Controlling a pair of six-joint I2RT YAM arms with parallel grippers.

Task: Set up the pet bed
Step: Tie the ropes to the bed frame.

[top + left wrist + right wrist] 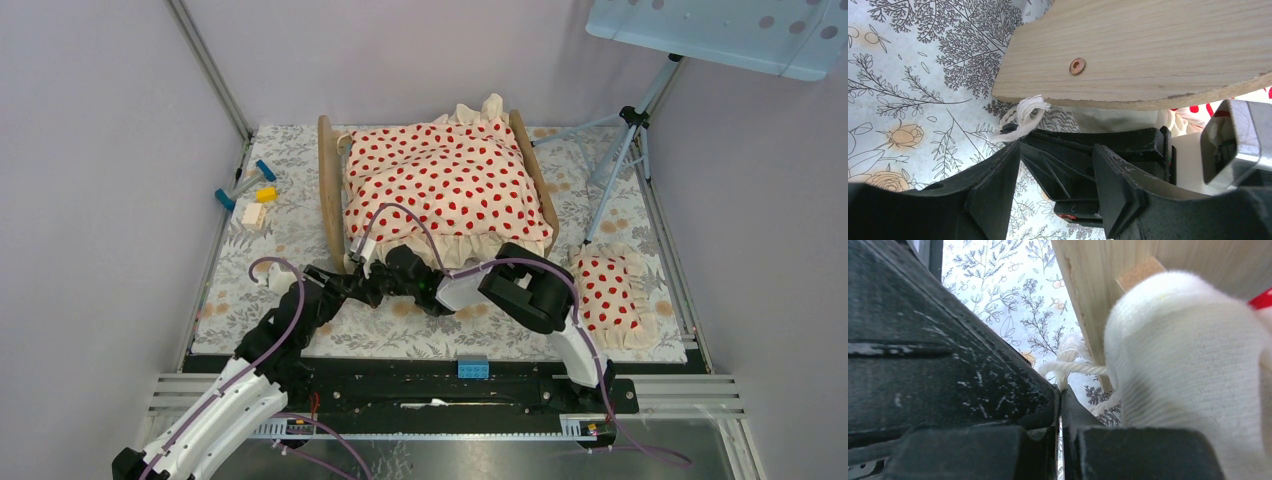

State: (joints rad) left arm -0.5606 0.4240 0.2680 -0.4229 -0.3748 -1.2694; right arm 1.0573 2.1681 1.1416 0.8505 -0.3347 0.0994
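**Top view.** Your two end effectors meet at one corner of the pet bed (326,185). The bed stands just beyond them, with the dotted blanket (445,180) over it. The pillow (610,285) lies on the surface (250,300), well off to the side of the right end effector (400,270). From here you cannot tell how the fingers of either it (362,285) or the left end effector are set.

**Left wrist view.** This one settles it. The left fingers are spread, holding nothing, with the right end effector between them. A frayed white cord (1023,115) sits at the right tip, just under the bed's end board.

**Right wrist view.** Its fingers are pressed together, apparently pinching that cord. White knit cloth (1188,380) crowds one side, and the board's edge is just ahead.

**The step.** It looks like cord work at this corner. Pull gently along the cord so the light bed doesn't slide. Mind the left fingers, which bracket your right tip closely, and the pillow looks yet to be placed.
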